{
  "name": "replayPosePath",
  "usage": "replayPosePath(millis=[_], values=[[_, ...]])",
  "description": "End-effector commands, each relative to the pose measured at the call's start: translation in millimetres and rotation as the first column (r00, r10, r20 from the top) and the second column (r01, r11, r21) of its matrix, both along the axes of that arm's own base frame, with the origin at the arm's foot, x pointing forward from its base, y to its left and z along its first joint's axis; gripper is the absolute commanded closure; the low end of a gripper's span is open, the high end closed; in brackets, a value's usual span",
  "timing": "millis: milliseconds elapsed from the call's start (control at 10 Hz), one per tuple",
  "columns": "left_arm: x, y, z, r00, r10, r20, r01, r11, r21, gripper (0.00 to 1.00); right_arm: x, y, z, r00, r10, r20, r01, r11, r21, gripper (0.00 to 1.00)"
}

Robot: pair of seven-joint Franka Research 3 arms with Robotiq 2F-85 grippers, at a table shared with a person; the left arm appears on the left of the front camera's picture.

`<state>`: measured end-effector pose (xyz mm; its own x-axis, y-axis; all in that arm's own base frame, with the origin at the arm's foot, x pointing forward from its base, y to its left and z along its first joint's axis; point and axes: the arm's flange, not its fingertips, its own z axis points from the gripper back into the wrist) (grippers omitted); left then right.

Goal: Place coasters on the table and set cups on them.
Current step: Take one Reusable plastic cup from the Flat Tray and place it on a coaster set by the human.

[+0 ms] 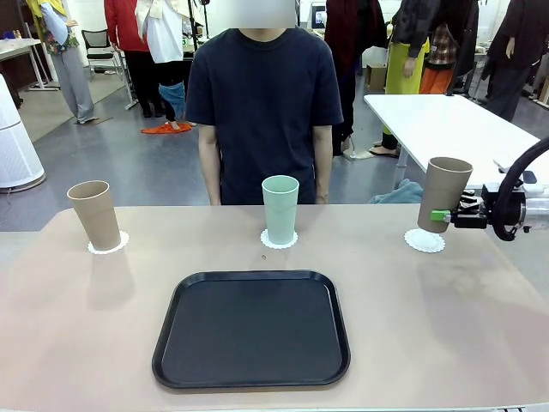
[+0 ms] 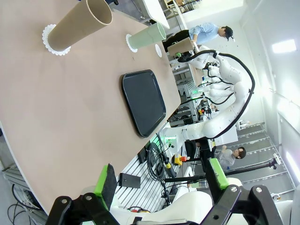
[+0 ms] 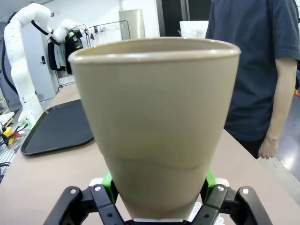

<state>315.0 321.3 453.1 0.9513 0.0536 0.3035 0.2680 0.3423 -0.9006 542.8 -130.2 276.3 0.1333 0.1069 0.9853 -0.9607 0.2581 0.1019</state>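
Right jaws around tan cup (image 1: 447, 194)

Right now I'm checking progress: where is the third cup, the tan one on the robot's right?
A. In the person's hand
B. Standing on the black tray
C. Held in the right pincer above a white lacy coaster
C: the right pincer grips the tan tapered cup just above the white lacy coaster.

A black tray (image 1: 251, 329) takes up my near-middle tabletop (image 1: 429, 326). Along the far edge stand a tan cup (image 1: 96, 215) at left and a mint cup (image 1: 280, 209) at centre, with open gaps between. Both near corners lie bare.
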Motion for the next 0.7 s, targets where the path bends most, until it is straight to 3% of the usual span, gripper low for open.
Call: replayPosePath(millis=[0, 600], values=[[-2.1, 0.5, 2.6, 1.0, -0.002, 0.004, 0.002, 1.0, -0.005, 0.0, 9.7, -9.9, -12.6, 0.998, 0.05, 0.025, -0.05, 0.998, 0.025, 0.19], [-2.1, 0.5, 2.6, 1.0, -0.002, 0.004, 0.002, 1.0, -0.005, 0.0, 25.7, -7.0, -45.8, 0.997, -0.001, 0.071, 0.002, 1.0, -0.01, 0.19]])
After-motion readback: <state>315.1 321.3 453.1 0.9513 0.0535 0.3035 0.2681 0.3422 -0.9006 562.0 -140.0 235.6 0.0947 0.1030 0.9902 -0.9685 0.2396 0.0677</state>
